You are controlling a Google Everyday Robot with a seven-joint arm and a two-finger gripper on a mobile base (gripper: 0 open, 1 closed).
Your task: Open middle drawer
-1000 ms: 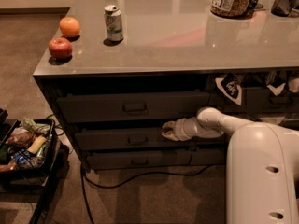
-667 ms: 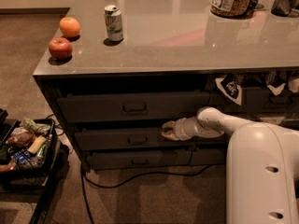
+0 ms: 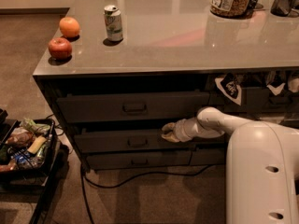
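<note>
Little change: gripper (image 3: 169,130) sits in nearly the same spot as a second ago, at the top edge of the middle drawer (image 3: 112,140); arm (image 3: 219,122) pose nearly matches too.
Drawer position: middle drawer front is slightly further out than before, under the top drawer (image 3: 93,108) and above the bottom drawer (image 3: 107,161); none of its pale inside shows, so it reads as barely out.
Gripper location: right of the small handle (image 3: 137,143), not on it; it meets the dark gap above the drawer front.
Gripper state: cannot tell, though its pale fingers stand out against the dark drawer front.
Contact: looks like touching the drawer's upper lip, but a real hold is not confirmed.
Task meaning: judging by the slight shift, the pull has just started, with progress near the start.
Next move needs: a straight pull outward toward the robot, level with the drawer front.
Risk: an off-centre hold on the lip could skew the drawer or slip off.
Clutter: cable (image 3: 140,175) lies on the floor below the drawers, and the crate (image 3: 46,158) stands well to the side; neither is in the pull path.
Counter (image 3: 187,45): can (image 3: 113,22), apple (image 3: 60,48) and orange (image 3: 69,27) are unmoved.
</note>
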